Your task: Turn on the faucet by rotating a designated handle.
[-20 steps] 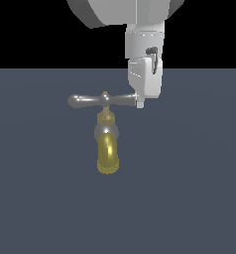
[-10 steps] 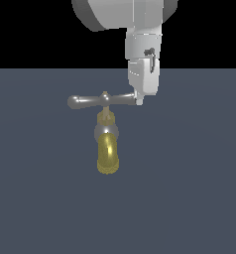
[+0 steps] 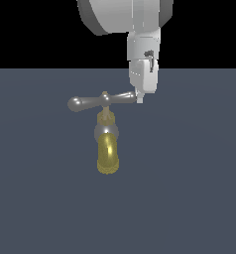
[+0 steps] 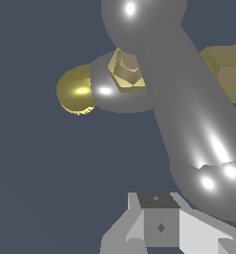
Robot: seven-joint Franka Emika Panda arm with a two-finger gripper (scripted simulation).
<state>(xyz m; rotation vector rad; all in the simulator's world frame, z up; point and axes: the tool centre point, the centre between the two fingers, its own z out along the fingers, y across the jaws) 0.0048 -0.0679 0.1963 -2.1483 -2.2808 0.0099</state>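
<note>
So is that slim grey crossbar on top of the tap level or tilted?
Slightly tilted: the slim grey crossbar rises toward the white gripper on the exterior view's right.

Pincer (image 3: 140, 98) touches the handle (image 3: 97, 101) atop the faucet (image 3: 108, 149).

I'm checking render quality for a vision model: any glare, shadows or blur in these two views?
Exterior view: sharp, no cast shadows, a soft highlight on the yellow spout. Wrist view: bright white glints on the grey handle, which looms huge and distorted by closeness; the gripper stays crisp.
</note>
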